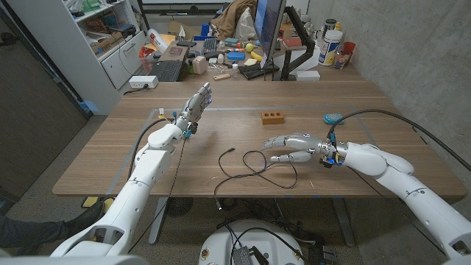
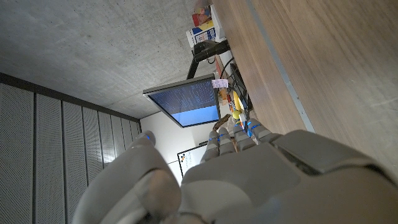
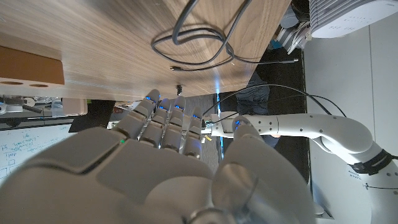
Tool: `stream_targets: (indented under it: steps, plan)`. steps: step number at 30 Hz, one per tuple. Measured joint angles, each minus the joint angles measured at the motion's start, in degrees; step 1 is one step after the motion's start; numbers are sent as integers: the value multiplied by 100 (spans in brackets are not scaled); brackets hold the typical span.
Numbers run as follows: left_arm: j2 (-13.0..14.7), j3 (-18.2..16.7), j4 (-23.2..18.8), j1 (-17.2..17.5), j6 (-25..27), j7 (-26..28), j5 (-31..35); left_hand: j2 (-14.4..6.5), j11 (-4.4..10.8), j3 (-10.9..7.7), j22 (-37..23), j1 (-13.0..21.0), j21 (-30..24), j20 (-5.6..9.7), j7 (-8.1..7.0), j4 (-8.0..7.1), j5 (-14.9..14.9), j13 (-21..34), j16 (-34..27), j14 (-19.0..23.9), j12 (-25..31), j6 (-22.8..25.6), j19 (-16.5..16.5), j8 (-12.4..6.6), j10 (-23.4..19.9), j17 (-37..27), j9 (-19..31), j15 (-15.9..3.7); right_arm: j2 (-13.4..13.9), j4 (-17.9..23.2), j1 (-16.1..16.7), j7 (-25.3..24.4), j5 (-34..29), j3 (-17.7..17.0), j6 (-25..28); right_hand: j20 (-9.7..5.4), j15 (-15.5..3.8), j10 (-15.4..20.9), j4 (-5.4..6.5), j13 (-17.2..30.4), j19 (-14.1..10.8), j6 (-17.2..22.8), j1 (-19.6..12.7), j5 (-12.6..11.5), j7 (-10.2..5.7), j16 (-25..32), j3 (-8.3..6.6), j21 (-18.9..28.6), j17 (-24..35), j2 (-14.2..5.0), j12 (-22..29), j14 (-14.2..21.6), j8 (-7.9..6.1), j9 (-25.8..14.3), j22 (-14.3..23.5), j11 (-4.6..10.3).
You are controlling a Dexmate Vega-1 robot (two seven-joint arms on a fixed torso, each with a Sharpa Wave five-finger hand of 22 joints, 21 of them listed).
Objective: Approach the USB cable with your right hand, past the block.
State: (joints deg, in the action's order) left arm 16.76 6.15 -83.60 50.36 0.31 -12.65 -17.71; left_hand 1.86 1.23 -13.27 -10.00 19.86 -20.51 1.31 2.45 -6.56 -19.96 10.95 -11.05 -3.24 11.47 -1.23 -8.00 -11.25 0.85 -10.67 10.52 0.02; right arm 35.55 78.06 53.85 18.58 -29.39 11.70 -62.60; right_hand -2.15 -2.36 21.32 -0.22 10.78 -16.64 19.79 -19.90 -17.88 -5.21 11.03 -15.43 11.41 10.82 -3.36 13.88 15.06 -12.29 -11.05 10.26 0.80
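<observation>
Black looped USB cable (image 1: 254, 163) is approached on the wooden counter (image 1: 368, 99).
The right hand (image 1: 294, 147), fingers spread and empty, is best eased leftward, the orange perforated block (image 1: 273, 117) kept behind it.

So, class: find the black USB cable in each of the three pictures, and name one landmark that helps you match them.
Head view: USB cable looped on the table near its front edge, just left of the right hand.
Left wrist view: not in it.
Right wrist view: coiled on the wood beyond the fingers.
Shared landmark: the brown block.
</observation>
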Motion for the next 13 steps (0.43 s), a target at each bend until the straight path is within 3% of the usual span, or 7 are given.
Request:
stream_targets:
  steps: [13]
  plan:
    - [18, 4, 52, -59, -44, -37, 7, 0, 0, 9, 0, 0, 39, 0, 0, 9, 0, 0, 0, 0, 0, 0, 0, 0, 0, 0, 0, 0, -31, -53, -37, 63, 49, 39, -1, -23, 11, 19, 48, 0, -22, 8, 73, 0, 9, 0, 1, 0, 0, -28, 0, 52, 0, 0, 0, -19]
